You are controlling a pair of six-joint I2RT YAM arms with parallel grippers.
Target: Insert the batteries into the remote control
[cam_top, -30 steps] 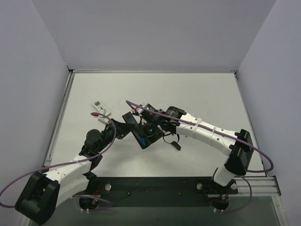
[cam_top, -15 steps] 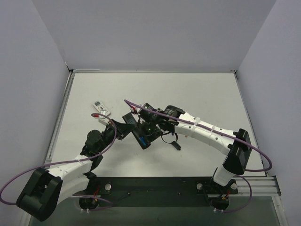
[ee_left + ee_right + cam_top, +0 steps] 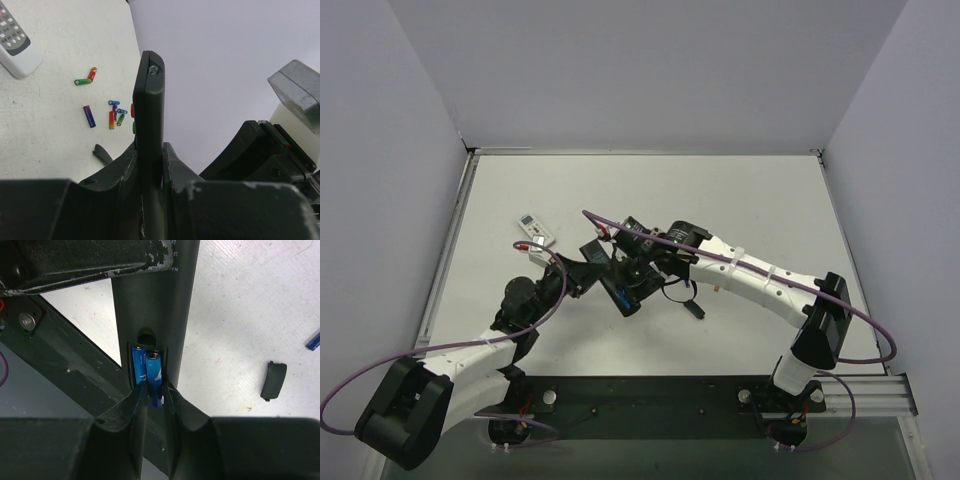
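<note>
My left gripper [image 3: 149, 156] is clamped on the black remote control [image 3: 148, 115] nearer the end away from its battery bay. It holds the remote flat, back facing up, off the table [image 3: 50, 135].

From the right wrist I see the remote's back, with the open battery bay [image 3: 148, 347] straight ahead of my right gripper [image 3: 154, 394]. That gripper pinches a blue battery [image 3: 154, 376], whose long axis runs along the remote's length. Its far end is in the bay, beside a second blue cell [image 3: 138, 367] already lying there, so the right arm is the one to finish this.

My own fingers hide the held battery's near end, so I can't tell whether it is seated flat or how firm the pinch is. The bay's contacts are lost in shadow.

The spare batteries [image 3: 114, 114] lie on the table to the left of the remote, and the bay's cover [image 3: 274, 381] lies on its other side.
</note>
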